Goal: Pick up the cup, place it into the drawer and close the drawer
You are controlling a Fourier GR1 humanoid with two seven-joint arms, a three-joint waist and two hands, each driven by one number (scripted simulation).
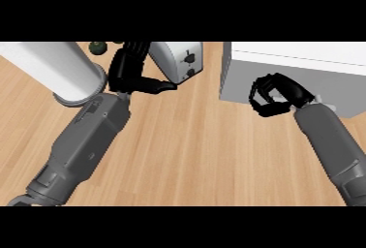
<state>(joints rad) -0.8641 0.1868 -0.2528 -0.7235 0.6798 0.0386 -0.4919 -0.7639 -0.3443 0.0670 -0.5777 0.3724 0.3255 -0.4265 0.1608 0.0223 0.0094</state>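
A white drawer unit [300, 63] fills the upper right of the head view. Its top and front face show, and I cannot tell whether the drawer stands out or is pushed in. My right hand [275, 94] is at the unit's lower left front, fingers and thumb curled, with nothing visible inside them. No cup is visible in or around that hand. My left hand [129, 68] rests open near the top edge, fingers pointing up and thumb sticking out to the right, beside the toaster.
A tall white cylinder with a grey rim [61, 70] leans across the upper left, next to my left forearm. A silver toaster [178, 58] stands behind the left hand. A small dark green object [98, 47] lies at the back. Bare wooden counter [200, 145] spreads between the arms.
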